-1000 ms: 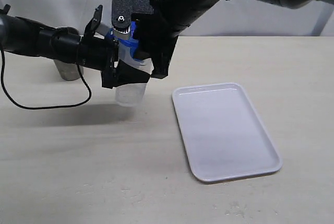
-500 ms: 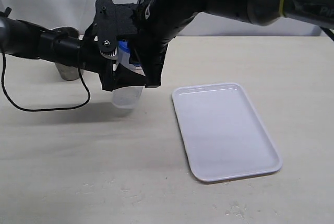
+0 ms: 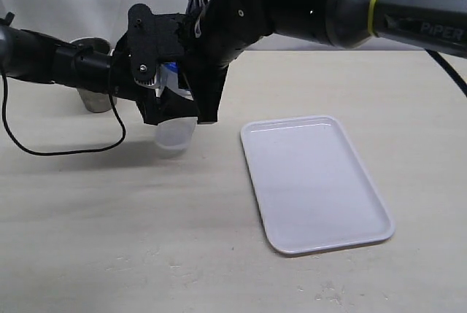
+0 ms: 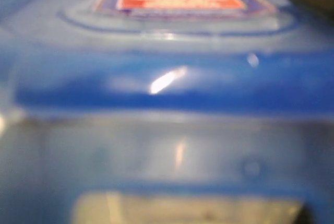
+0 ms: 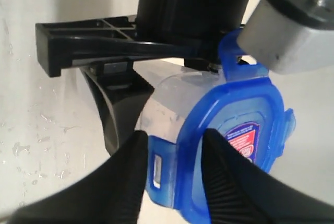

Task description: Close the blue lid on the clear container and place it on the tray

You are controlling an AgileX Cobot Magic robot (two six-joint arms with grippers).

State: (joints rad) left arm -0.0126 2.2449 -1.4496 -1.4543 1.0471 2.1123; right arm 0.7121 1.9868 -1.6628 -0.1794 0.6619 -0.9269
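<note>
Container (image 3: 175, 134), tall and translucent, is hanging in the air over the table (image 3: 109, 240), left of the white tray (image 3: 314, 182) and well apart from it. We are gripping its upper wall with the left gripper (image 3: 174, 112), jaws clamped on either side. The blue lid (image 5: 240, 125) is sitting on the rim, sticker facing out. We cannot tell whether every tab is snapped down.

We are pinching one side tab of the lid with the right gripper (image 5: 176, 145), jaws narrowed, its ribbed fingers (image 5: 130, 177) flanking that edge.

In our judgement, squeezing off-centre is risking a twist that slides the container out of the left grip and drops it. An unlatched tab could let the lid pop loose on the way across. The two grippers are also crowding each other closely.
</note>
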